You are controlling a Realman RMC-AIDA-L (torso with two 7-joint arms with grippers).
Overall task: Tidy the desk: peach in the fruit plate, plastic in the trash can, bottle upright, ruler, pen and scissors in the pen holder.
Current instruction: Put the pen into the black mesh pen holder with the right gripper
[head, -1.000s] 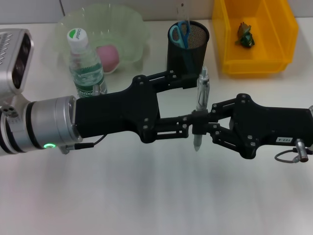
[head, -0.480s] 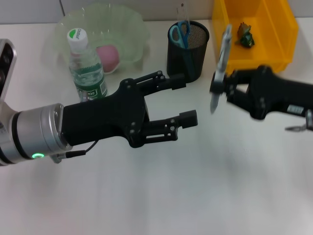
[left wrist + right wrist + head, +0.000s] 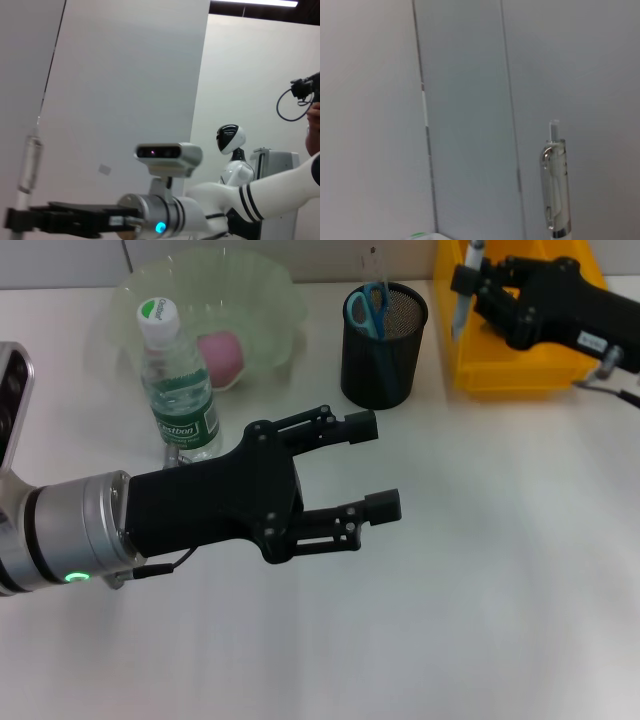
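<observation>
Head view: the right claw (image 3: 467, 282) is clamped on the pen (image 3: 464, 290), held nearly upright at far right over the yellow bin (image 3: 475, 365), just right of the pen holder (image 3: 384, 345) containing scissors (image 3: 368, 308). The left claw (image 3: 372, 466), fingers apart and empty, hovers mid-table near the upright bottle (image 3: 177, 385).
</observation>
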